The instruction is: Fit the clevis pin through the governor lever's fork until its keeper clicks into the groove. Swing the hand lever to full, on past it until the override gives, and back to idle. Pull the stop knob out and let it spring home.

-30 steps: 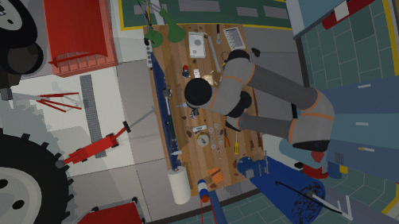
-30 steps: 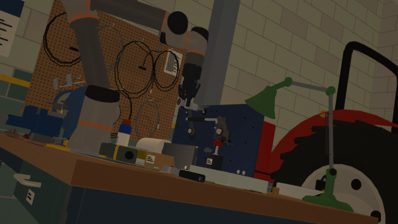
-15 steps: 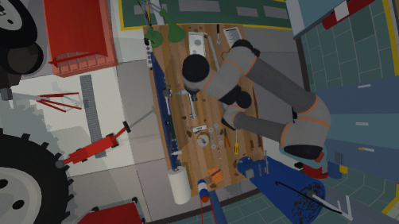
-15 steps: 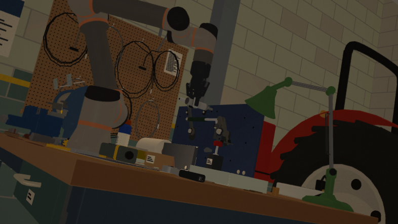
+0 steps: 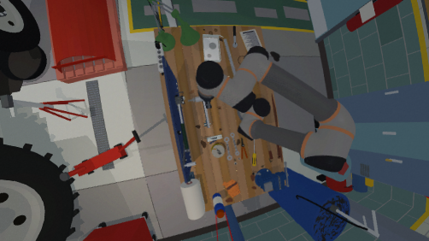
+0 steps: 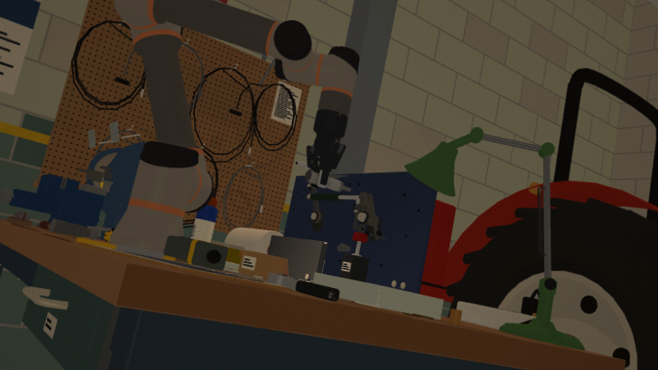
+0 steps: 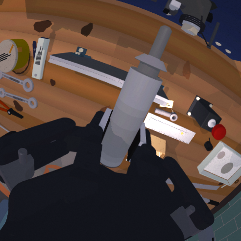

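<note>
The grey clevis pin (image 7: 133, 105) (image 6: 327, 182), a thick cylinder with a collar and a thinner tip, points toward the blue panel (image 6: 368, 225) at the back of the bench. It hangs just above the green-handled hand lever (image 6: 332, 197) and left of the governor lever's fork (image 6: 366, 215) (image 7: 193, 14). The red stop knob (image 6: 359, 237) (image 7: 218, 131) stands on its black block on the bench top, in front of the panel. My gripper (image 7: 122, 133) (image 6: 325, 171) is closed on the clevis pin.
A pegboard with coiled cables (image 6: 221, 115) stands behind the arm. Spanners (image 7: 17, 90), a dial gauge (image 7: 12, 55), a steel rule (image 7: 169, 127) and a white box (image 7: 220, 164) lie on the bench, with a green lamp (image 6: 543, 230) at the right end.
</note>
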Available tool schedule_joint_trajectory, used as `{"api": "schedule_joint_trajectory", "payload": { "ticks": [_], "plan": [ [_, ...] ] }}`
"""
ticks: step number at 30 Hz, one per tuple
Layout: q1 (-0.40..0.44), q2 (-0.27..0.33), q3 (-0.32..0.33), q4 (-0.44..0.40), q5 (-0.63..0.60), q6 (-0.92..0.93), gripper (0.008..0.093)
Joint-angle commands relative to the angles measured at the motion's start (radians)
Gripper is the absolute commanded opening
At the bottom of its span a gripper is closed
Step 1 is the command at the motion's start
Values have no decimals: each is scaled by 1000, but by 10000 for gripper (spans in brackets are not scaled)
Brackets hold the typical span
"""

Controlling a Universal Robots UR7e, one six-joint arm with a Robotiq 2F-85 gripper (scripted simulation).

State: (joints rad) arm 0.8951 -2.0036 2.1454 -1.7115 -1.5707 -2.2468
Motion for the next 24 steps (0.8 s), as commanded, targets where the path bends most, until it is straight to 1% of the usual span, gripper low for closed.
{"api": "schedule_joint_trajectory", "payload": {
  "ticks": [1,8,18,24],
  "plan": [
    [0,0,3,-7,0,0,80],
    [0,3,11,-19,0,1,80],
    [25,41,-9,-36,0,25,80],
    [28,45,-12,-38,0,28,80]
  ]
}}
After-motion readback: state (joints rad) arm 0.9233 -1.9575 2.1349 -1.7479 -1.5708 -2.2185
